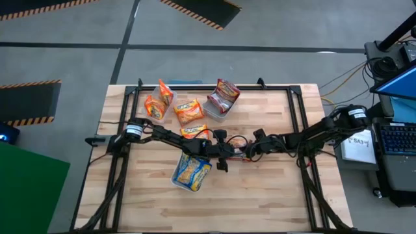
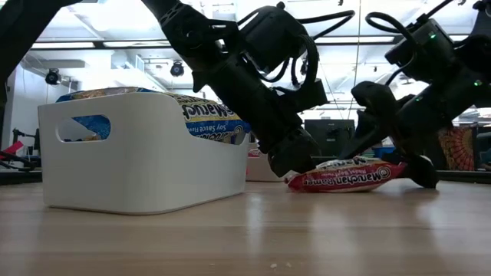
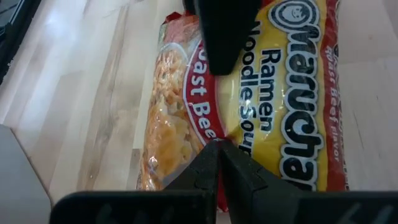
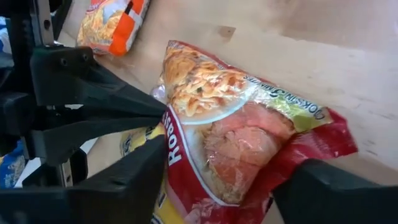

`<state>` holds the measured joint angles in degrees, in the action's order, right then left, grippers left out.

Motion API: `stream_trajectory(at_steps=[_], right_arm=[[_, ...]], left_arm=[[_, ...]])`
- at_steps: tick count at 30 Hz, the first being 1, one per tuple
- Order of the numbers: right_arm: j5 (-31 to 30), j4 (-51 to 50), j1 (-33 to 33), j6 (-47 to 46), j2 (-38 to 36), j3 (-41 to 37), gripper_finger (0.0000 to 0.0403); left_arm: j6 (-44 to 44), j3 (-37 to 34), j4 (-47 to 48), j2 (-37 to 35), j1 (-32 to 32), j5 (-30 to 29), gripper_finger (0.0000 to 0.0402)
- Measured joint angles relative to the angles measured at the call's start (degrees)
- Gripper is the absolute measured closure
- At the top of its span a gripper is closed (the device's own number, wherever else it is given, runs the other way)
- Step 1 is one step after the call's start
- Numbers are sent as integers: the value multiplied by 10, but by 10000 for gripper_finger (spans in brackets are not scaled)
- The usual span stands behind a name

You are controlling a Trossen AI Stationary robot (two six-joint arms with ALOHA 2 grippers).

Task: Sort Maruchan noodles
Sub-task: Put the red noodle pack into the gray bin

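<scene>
Mid-task. Left gripper (image 3: pixel 217 99) was clamped on a dark red packet (image 4: pixel 249 143) lying on the desk (image 1: pixel 273 195); right gripper (image 4: pixel 217 186) straddled it, fingers apart. Blue-and-yellow packets (image 1: pixel 192 172) beside them were binned; orange packets (image 1: pixel 188 112) beyond remained partly loose.

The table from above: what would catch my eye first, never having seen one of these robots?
Probably the two dark arms meeting mid-table over a red Maruchan packet: the left gripper pinches its edge while the right gripper straddles the other end. Beside them, nearer the front edge, a white bin holds blue-and-yellow packets. Farther back, orange packets lie partly in a tray, partly loose on the table.
</scene>
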<state>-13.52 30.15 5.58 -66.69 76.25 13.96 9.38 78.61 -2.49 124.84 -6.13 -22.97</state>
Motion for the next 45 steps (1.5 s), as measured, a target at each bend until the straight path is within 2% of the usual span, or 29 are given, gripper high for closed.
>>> stream_trajectory(at_steps=[9, 15, 21, 24, 31, 35, 38, 45], right_arm=[[-11, 6, -3, 38, -31, 0, 312], [-15, 2, -3, 88, -83, 0, 379], [-18, 3, -3, 127, -148, -1, 383], [-40, 4, -4, 162, -178, 1, 383], [-104, 3, -11, 298, -215, 46, 384], [-111, -4, -35, 370, -204, 92, 384], [-111, -59, -65, 409, -189, 143, 384], [-109, -279, -153, 489, -130, 302, 384]], left_arm=[[-9, 3, -1, -1, 0, -1, 401], [-9, 3, 20, -56, -2, -15, 401], [1, -5, 67, -151, -8, -27, 401], [8, -29, 70, -214, -15, -27, 401], [17, -148, 35, -375, -27, -25, 401], [15, -223, 13, -454, -27, -25, 401], [19, -271, -9, -512, -27, -26, 401], [27, -354, -44, -637, -27, -44, 402]])
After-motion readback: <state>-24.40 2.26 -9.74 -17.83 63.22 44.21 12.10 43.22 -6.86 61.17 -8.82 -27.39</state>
